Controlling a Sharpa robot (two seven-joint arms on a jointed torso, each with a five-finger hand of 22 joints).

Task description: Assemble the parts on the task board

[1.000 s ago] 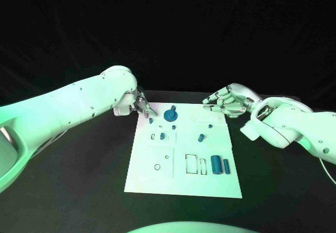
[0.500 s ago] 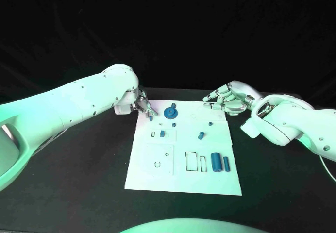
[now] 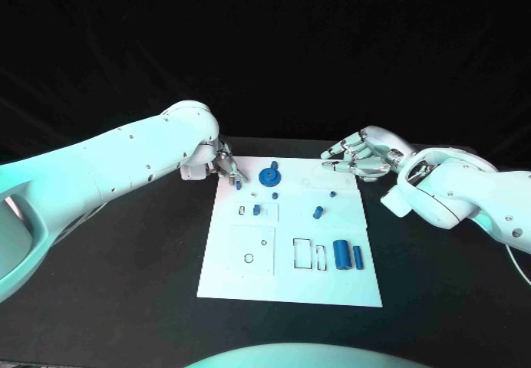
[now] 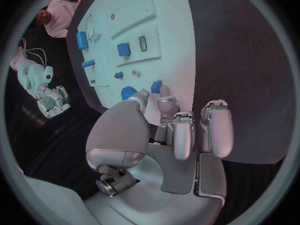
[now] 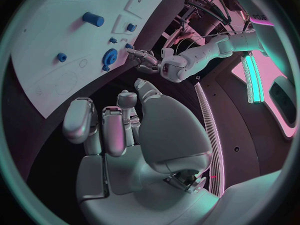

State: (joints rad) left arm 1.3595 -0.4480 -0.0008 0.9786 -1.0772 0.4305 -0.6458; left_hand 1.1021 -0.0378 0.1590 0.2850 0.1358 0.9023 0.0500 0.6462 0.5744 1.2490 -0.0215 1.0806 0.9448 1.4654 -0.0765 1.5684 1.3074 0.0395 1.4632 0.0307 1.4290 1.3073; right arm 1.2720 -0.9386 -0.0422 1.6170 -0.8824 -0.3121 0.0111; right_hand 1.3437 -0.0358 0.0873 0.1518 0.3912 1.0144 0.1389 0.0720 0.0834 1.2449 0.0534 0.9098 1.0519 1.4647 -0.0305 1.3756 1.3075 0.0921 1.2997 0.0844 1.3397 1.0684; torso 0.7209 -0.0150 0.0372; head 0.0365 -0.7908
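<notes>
Left robot hand [image 3: 225, 169] hovers above a small blue part [image 3: 238, 184] on the task board [image 3: 290, 291]; right robot hand [image 3: 356, 159] curls empty.

Matt white task board [image 3: 290, 253]; glossy silver left hand [image 4: 181, 135].

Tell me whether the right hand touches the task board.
Apart. In the right wrist view the right hand has dark table showing between its fingers and the task board.

A black tabletop [image 3: 133, 261] is lying under everything, and a dark wall is standing far behind it.
</notes>
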